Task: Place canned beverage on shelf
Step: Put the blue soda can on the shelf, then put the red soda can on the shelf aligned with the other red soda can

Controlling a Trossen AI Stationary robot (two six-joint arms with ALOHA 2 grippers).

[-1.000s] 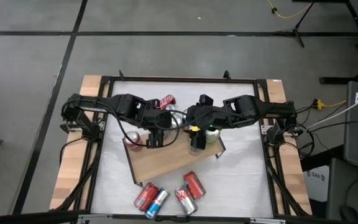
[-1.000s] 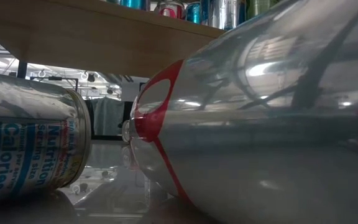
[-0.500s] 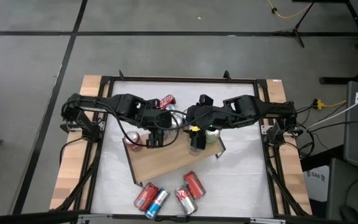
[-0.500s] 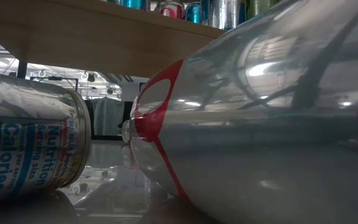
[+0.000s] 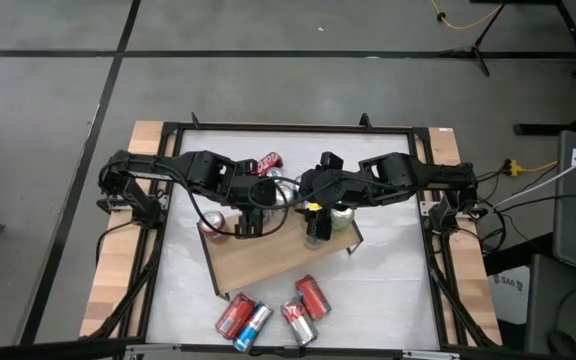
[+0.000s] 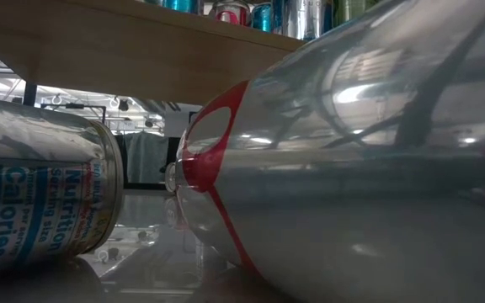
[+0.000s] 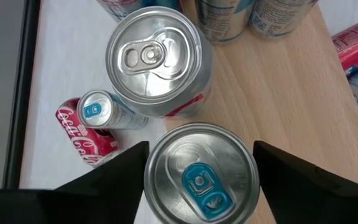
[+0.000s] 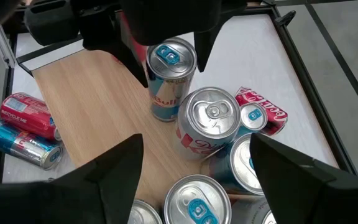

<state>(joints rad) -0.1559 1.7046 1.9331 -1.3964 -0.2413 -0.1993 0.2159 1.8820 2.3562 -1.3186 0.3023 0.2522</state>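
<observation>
Left gripper (image 7: 201, 147) is down around a blue-tab can (image 7: 201, 179) that's standing upright on the shelf (image 7: 291, 93), right at its edge. I honestly can't tell from my feeds whether it's squeezing the can or has let go of it. Just beside it on the shelf stands a silver-tab can (image 7: 157, 59), and a few more cans are bunched behind that one.

Right gripper (image 8: 196, 142) is spread wide with nothing in it, hanging over that same bunch of cans, across from the left one.

From overhead the shelf sits a bit crooked in the middle of the bench (image 5: 388, 290), with both arms reaching in over its back end. All the upright cans are at that end and the front half of the board is bare.

Off the shelf, down on the bench beside the left gripper, a Coke can (image 7: 79, 134) lies on its side with a slim blue-tab can (image 7: 101, 112) against it. Four more cans lie loose at the front of the bench: a red one (image 5: 236, 315), a blue one (image 5: 255, 325), a red-and-silver one (image 5: 298, 320) and another red (image 5: 313, 297). The low camera is pretty much blocked by two of them lying right in front of the lens
</observation>
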